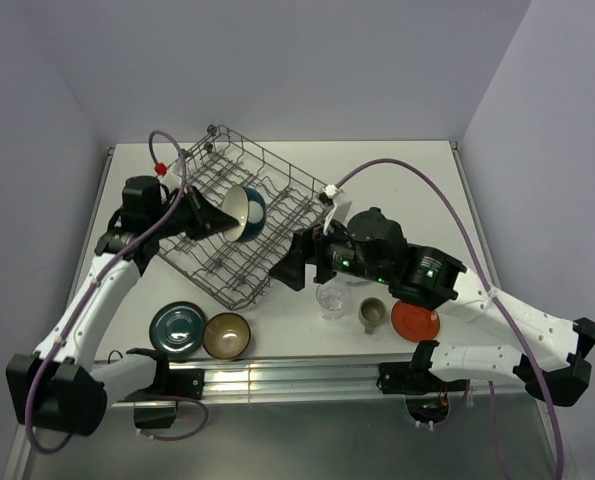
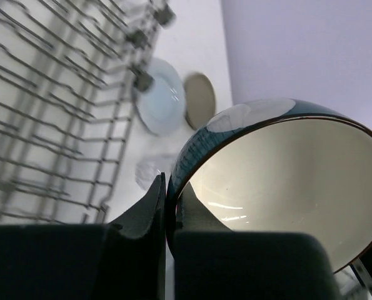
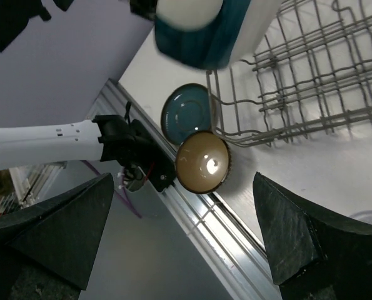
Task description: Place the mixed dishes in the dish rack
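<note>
Dish rack point(image 1: 239, 262) lies at an angle on the left half of the table point(image 1: 377, 170), toward the far side, and you can see that its wire rows carry no dish apart from the one your left arm holds over it. The left gripper point(image 1: 225, 212) has its jaws pinching the rim of the cream bowl point(image 1: 245, 212), one finger outside the teal wall and one inside; the bowl stands on its edge above the middle of the rack, with its opening toward the left. The right gripper point(image 1: 289, 262) hangs just right of the near end of the rack, jaws spread wide and holding nothing. On the table near the rack you find the dark teal dish point(image 1: 180, 329) and the brown bowl point(image 1: 227, 335), touching side by side. More to the right stand the clear glass point(image 1: 330, 298), the grey mug point(image 1: 372, 315) and the red-orange saucer point(image 1: 415, 321).
</note>
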`<state>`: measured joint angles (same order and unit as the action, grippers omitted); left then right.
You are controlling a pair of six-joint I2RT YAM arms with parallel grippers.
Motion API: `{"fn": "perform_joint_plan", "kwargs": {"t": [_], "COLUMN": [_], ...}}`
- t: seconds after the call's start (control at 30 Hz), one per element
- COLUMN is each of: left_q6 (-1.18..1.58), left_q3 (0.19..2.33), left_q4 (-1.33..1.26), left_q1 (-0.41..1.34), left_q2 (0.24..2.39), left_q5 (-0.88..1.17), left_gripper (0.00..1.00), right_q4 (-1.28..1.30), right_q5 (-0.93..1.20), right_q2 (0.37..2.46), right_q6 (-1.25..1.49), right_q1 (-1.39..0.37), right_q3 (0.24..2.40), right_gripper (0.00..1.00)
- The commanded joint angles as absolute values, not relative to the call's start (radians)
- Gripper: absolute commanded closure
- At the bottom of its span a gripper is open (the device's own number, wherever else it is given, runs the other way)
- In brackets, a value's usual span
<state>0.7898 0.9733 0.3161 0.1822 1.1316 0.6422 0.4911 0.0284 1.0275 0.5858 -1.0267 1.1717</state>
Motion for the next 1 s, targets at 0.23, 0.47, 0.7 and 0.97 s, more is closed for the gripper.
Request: {"fn": "perform_joint_plan", "kwargs": {"t": [0.23, 0.47, 0.7, 0.97], "left_q6": [0.914, 0.953, 0.977, 0.979], "left_q3": [0.928, 0.893, 0.865, 0.867], "left_q4": [0.265, 0.238, 0.196, 0.186], "left_q1": [0.267, 0.343, 0.419, 0.462], "left_q2": [0.91, 0.89, 0.896, 0.908], "left_q5": [0.772, 0.723, 0.667, 0.62], "left_gripper": [1.0, 1.0, 1.0, 1.0], "right_q4": [0.302, 0.299, 0.328, 0.354], "right_q5": [0.153, 0.138, 0.063, 0.008], "right_q2": [1.072, 1.091, 1.107, 1.161], "right_q6": [0.611, 0.615, 0.617, 0.644], "right_q1": [-1.019, -1.02, -1.022, -1.022], "right_q3": [1.219, 1.253, 1.295, 1.339], "right_gripper": [0.0, 0.0, 0.0, 0.03]}}
